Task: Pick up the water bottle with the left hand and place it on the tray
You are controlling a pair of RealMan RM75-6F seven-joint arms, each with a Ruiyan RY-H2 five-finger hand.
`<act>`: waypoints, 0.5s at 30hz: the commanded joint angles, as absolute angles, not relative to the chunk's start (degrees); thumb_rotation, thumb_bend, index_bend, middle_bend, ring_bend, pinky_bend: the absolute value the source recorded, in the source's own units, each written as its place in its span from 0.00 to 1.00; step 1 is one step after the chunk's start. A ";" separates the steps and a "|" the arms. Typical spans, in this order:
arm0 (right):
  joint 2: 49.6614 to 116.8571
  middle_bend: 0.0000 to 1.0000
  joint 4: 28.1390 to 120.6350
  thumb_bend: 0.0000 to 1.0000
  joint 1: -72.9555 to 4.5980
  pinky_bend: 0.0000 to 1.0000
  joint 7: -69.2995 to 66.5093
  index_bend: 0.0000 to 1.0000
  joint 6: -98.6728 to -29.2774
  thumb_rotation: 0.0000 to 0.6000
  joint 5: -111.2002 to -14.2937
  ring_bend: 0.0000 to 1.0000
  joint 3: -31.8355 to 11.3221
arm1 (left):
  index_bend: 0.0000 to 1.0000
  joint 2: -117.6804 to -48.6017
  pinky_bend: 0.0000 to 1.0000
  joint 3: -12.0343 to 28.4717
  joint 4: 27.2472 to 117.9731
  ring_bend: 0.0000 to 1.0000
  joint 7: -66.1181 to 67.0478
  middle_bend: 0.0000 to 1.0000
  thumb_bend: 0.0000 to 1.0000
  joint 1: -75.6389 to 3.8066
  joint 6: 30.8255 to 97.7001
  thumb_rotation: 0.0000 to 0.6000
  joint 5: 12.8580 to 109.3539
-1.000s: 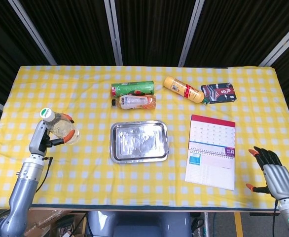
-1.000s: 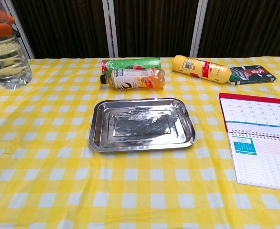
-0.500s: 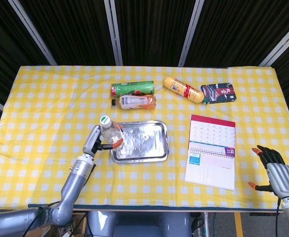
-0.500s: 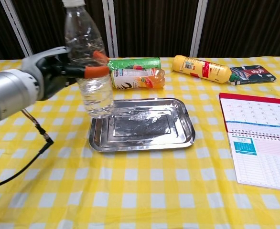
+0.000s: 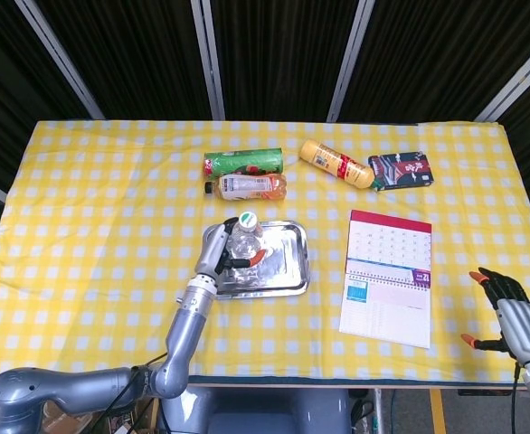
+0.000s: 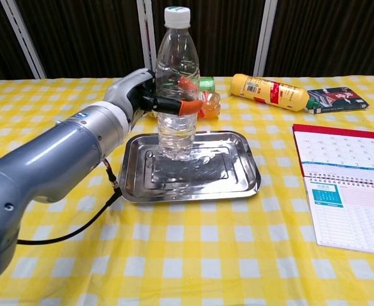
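Water bottle point(image 6: 176, 83) is gripped upright in the left hand point(image 6: 147, 95), fingers wrapped round its middle, orange fingertips point(image 6: 188, 107) showing at the front. Its base is placed over the left half of the tray point(image 6: 238, 189); whether it is resting on the metal or just above it cannot be told. Pick-up and carry are judged done; setting down (if not yet seated), letting go and withdrawal are left.

Right hand point(image 5: 518, 321) is seen over the near right corner of the table point(image 5: 111, 181), fingers spread, nothing held.

Just beyond the tray's far edge an orange drink bottle point(image 5: 245, 187) and a green can point(image 5: 243, 163) lie on their sides, close behind the held bottle. A yellow bottle point(image 5: 335, 164) and a dark packet point(image 5: 401, 170) lie toward the far right, close together. A calendar point(image 5: 389, 276) lies right of the tray. Nothing is found on the tray's floor to block placement; the orange bottle behind is the nearest thing to be brushed on withdrawal.
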State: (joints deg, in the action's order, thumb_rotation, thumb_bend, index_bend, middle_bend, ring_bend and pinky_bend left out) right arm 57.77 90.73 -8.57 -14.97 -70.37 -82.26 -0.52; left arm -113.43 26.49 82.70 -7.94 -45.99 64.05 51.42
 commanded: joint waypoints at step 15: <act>57.54 0.07 90.04 0.16 -8.48 0.00 -16.95 0.13 -70.78 1.00 -83.20 0.00 -0.47 | 0.79 -122.80 0.10 25.28 65.44 0.22 -16.51 0.79 0.53 -48.22 59.36 1.00 56.72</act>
State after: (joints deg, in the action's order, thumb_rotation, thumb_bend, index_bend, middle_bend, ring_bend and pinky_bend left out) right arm 57.53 90.04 -8.48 -16.96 -70.78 -83.21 -0.47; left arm -122.07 25.51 66.35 -15.67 -48.10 59.96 56.12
